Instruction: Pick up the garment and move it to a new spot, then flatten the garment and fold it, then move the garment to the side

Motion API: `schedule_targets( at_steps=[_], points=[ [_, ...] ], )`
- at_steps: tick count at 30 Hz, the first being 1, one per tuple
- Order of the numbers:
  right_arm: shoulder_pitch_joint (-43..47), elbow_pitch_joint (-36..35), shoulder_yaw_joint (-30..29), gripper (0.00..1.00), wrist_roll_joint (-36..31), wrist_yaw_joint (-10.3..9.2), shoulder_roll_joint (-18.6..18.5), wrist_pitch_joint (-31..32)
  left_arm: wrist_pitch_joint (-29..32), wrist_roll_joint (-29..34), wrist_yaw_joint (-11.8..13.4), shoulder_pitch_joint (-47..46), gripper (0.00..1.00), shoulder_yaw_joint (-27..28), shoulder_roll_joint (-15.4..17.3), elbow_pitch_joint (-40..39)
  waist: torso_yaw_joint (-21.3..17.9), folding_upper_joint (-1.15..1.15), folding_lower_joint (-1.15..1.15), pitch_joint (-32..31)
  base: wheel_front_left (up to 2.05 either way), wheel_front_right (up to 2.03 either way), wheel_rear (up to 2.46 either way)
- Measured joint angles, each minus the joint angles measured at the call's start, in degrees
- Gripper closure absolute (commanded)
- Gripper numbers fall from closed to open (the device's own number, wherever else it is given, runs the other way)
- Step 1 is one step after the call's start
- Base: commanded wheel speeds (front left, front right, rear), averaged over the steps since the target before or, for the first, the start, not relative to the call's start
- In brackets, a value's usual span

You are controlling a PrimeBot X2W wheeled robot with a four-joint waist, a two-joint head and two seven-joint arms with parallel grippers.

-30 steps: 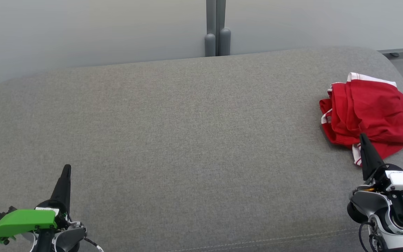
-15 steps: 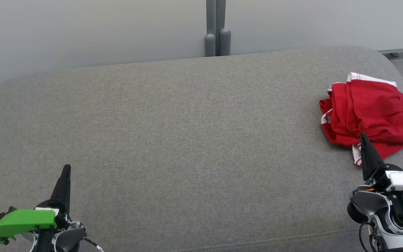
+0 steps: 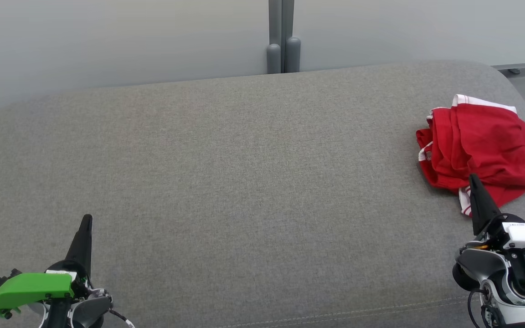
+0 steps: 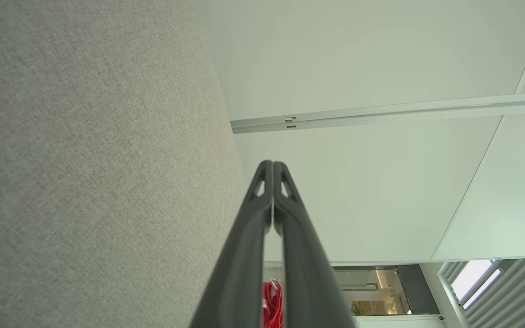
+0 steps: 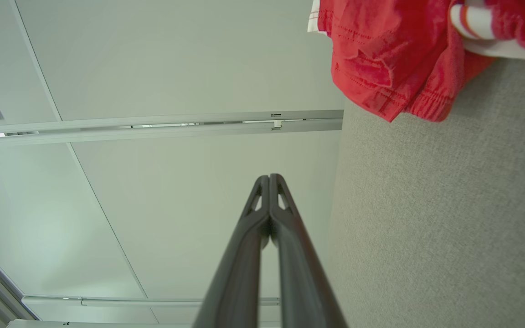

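**Q:** Where is the garment, and in what condition?

**A:** The red garment (image 3: pixel 481 150) lies at the right end of the grey seat (image 3: pixel 244 182), close to the edge. It is bunched in loose layers with white trim showing. It is neither spread flat nor squarely folded.

**Q:** Grippers?

**A:** The left gripper (image 3: pixel 87 219) sits at the near left, well apart from the garment, fingers pressed together with nothing between them. The right gripper (image 3: pixel 472 178) is likewise clenched and empty. In the head view its tip overlaps the garment's near hem, but the right wrist view shows the fingers apart from the cloth.

**Q:** Progress?

**A:** This cannot be settled from the pictures. They fit a rumpled heap waiting to be lifted, and equally a rough fold already set off to the side. Nothing is in hand.

**Q:** Any change against the earlier frames?

**A:** None found. The garment, both grippers and the framing match over the last second.
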Motion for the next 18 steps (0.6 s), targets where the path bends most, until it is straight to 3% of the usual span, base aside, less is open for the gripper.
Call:
schedule_targets(
  at_steps=[18],
  points=[
    [0.0,0.1,-0.1,1.0,0.0,0.01,0.0,0.0,0.0,0.0,0.0,0.0,1.0,0.0,0.0,0.1,0.0,0.0,0.0,0.0,0.0,0.0,0.0]
  ],
)
